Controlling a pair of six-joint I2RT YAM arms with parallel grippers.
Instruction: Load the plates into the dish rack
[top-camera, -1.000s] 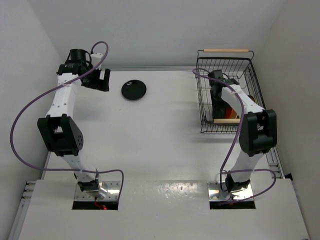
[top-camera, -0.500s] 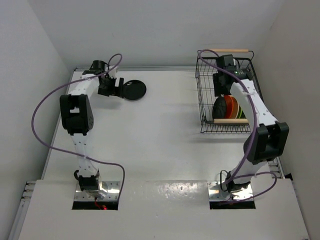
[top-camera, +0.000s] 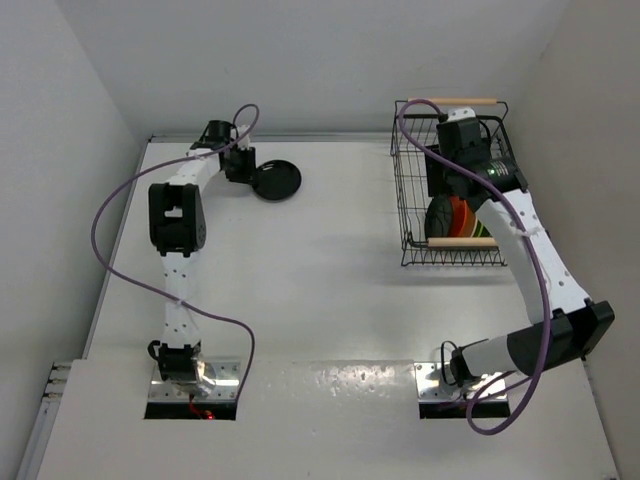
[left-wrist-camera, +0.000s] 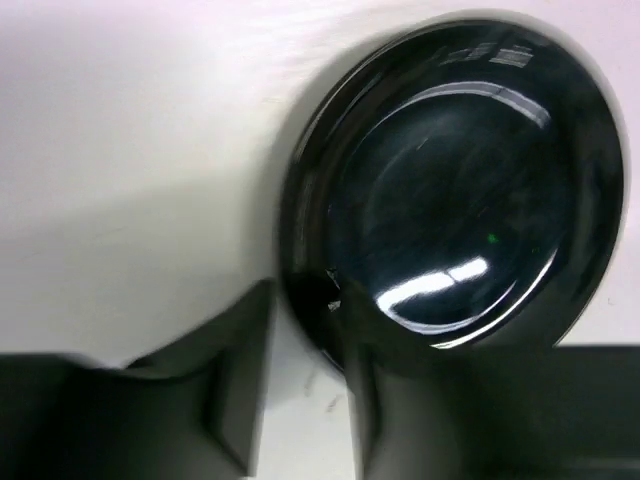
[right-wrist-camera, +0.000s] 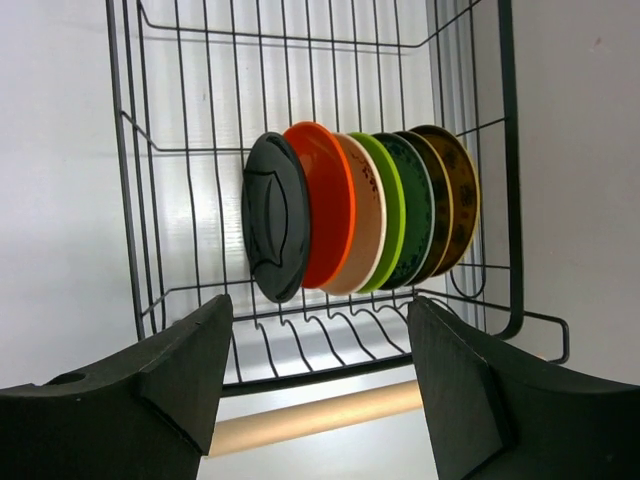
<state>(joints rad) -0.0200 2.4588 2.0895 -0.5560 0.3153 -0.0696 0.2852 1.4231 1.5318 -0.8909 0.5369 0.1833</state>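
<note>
Bright, even overhead light is washing the table (top-camera: 320, 290), casting only faint shadows. Highlights are glinting on the black plate (left-wrist-camera: 460, 200) in the blurred left wrist view, while the right wrist view is rendering the dish rack (right-wrist-camera: 320, 418) sharply.

The white table (top-camera: 320, 290) bears a black plate (top-camera: 277, 180) and the dish rack (top-camera: 452, 101).

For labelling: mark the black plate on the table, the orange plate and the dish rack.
black plate (top-camera: 277, 180): top view, centre of its face.
orange plate (right-wrist-camera: 330, 200): right wrist view, middle of its visible face.
dish rack (right-wrist-camera: 320, 417): right wrist view, on its wooden handle.
</note>
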